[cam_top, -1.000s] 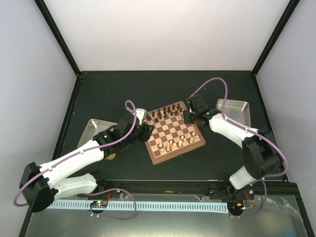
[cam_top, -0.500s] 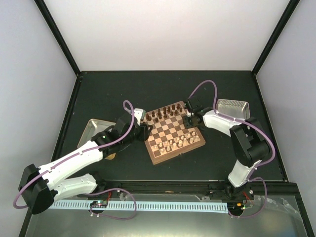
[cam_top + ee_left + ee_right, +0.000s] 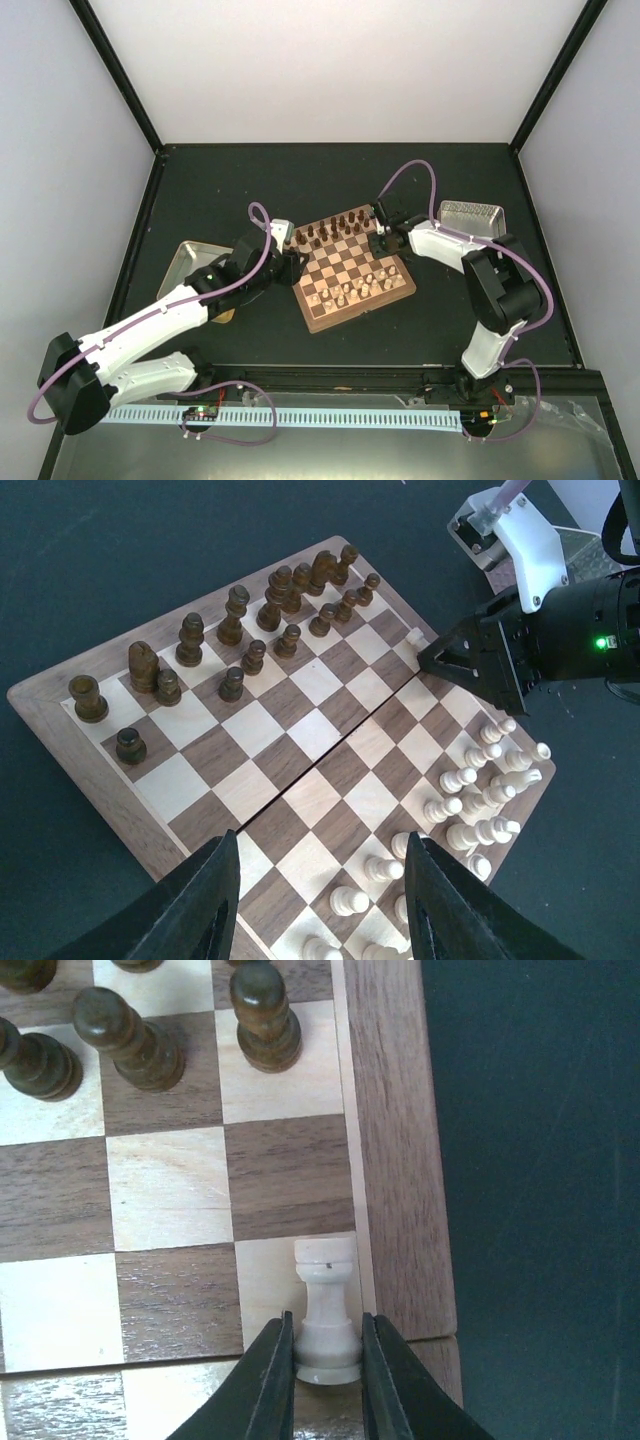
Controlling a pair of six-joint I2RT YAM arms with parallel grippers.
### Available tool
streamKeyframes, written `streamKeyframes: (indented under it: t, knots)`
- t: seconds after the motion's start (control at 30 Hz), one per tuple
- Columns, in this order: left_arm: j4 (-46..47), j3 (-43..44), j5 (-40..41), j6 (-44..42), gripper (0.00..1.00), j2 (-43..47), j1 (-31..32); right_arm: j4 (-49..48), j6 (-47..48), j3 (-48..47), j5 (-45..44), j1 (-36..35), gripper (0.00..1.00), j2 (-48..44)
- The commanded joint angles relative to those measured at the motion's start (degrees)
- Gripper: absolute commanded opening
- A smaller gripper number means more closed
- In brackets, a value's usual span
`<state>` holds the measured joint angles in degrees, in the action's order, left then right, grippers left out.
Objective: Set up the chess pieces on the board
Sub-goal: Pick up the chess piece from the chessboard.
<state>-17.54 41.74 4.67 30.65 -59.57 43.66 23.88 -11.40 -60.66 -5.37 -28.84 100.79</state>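
R wrist | rook (image 3: 327, 1305) base edges hid by fingers (image 3: 262, 1385) | board (image 3: 395, 1160) cut off (top, left, bottom)

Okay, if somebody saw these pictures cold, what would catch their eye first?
The right gripper pinching a cream rook at the right edge of the chessboard. Dark pieces line the far rows and cream pieces crowd the near ones, while the left gripper hovers open at the board's left edge.
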Motion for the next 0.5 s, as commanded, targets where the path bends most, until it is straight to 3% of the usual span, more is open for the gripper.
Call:
streamKeyframes:
  t: [0.0, 0.23, 0.47]
  knots:
    - [1.0, 0.3, -1.6, 0.6, 0.47, 1.1, -0.8, 0.5, 1.1, -0.1, -0.4, 0.3, 0.14, 1.8]
    - [1.8, 0.5, -4.6, 1.7, 0.49, 2.0, -1.9, -5.3, 3.2, 4.4, 5.8, -0.6, 0.09, -6.3]
    - [4.7, 1.2, -16.2, 4.5, 0.56, 3.9, -4.9, -22.1, 5.4, 15.7, 34.8, -1.2, 0.11, -22.8]
